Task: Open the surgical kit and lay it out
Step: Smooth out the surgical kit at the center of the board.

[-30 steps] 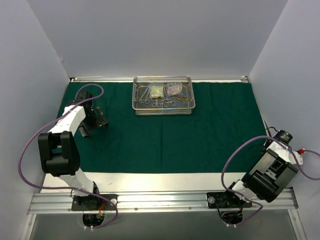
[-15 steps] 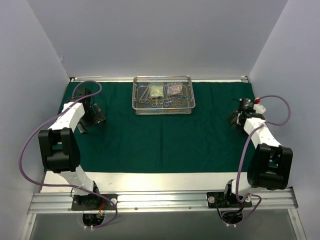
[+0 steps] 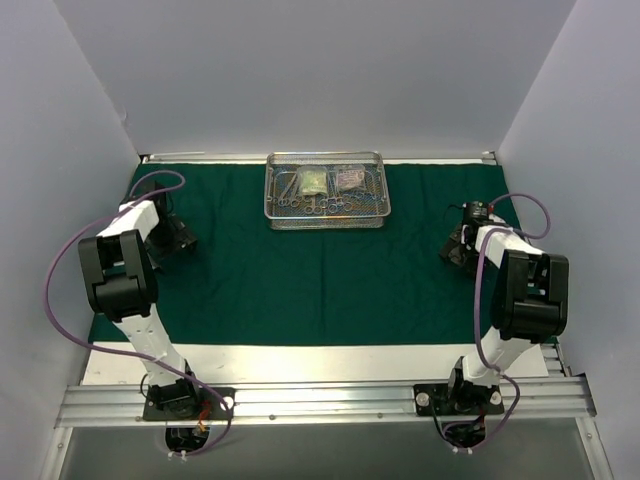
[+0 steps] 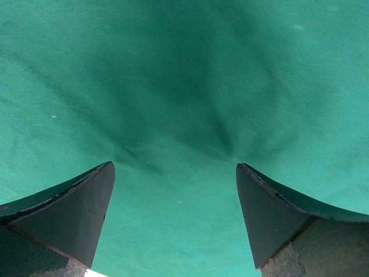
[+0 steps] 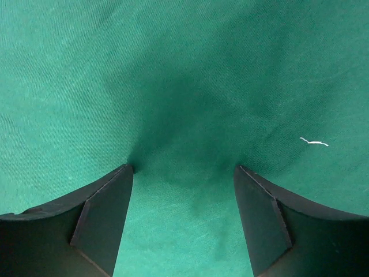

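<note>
The surgical kit lies unwrapped: its dark green cloth [image 3: 330, 280] is spread flat over the table. The silver wire-mesh tray [image 3: 275, 205] stands on it at the back centre, with steel clamps [image 3: 318, 205] and two small pouches [image 3: 313, 180] inside. My left gripper [image 3: 175, 238] is down on the cloth near its left edge. Its fingers [image 4: 86, 202] are open and the tips press into the fabric [image 4: 173, 115]. My right gripper [image 3: 457, 248] is low on the cloth's right side. It is open too, with its fingers [image 5: 104, 208] dimpling the fabric [image 5: 184, 86] and only cloth between them.
White walls close in the left, right and back. A bare white strip of table [image 3: 320, 362] runs between the cloth's near edge and the metal rail [image 3: 320, 402] that carries the arm bases. A small white thread [image 5: 314, 141] lies on the cloth.
The right arm unfolded from the near right corner and came down onto the cloth's right side. The left gripper moved left toward the cloth's left edge.
</note>
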Motion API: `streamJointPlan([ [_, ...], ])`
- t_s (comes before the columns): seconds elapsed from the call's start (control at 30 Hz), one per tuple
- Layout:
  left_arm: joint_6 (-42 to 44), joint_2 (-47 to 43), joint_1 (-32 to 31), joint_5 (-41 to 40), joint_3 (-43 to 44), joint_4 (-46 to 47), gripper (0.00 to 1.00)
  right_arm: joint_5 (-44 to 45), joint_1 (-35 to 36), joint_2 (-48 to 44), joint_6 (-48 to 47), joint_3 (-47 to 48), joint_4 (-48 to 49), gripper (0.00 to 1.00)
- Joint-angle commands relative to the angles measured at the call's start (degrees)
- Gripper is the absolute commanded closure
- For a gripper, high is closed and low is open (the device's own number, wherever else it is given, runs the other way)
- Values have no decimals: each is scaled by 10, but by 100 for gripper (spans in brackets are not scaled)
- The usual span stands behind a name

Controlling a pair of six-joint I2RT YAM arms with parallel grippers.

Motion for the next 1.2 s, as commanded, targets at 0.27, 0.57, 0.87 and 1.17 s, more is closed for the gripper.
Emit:
streamJointPlan([
  [0.27,-26,-13,42,13,-98,12,5,59,-17,61,14,22,-22,34],
  [0.57,-25,-43,98,28,-153,22,6,62,-59,69,18,11,-24,34],
  [0.87,-33,-65,98,44,-112,8,5,77,-66,5,34,-47,-43,34],
  [1.17,-16,-152,50,37,-82,-15,3,34,31,-123,7,-25,-58,33],
])
